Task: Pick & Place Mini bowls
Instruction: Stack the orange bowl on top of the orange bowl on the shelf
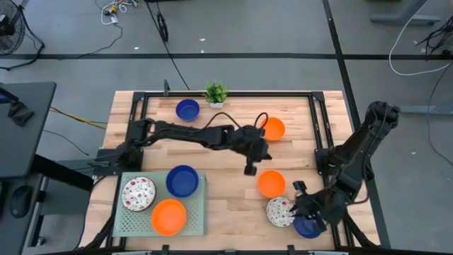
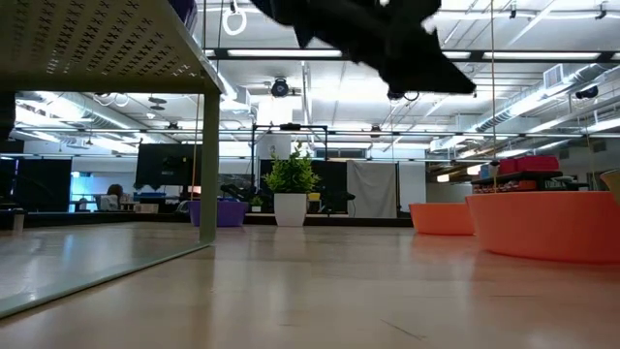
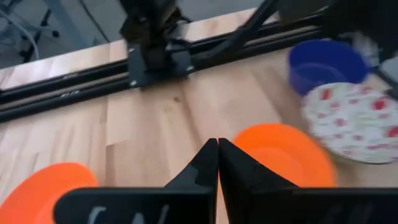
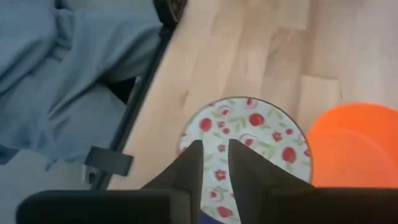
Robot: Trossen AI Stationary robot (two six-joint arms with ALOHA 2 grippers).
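Six round glossy mini bowls (image 1: 271,183), apparently plastic, on wood.

Non-task stuff I can see: wooden table (image 1: 226,152), light butcher-block planks, fills the centre of the high view. Black rail frame (image 1: 233,94) runs along the table's upper edge and down both sides. Small potted green plant (image 1: 216,93) upper centre, right at the top rail; low view has it mid-frame in a white pot. Pale green perforated tray (image 1: 198,216) lower left. Grey floor all round, loose cables (image 1: 117,10) upper left. Dark desk (image 1: 25,127) at left edge.
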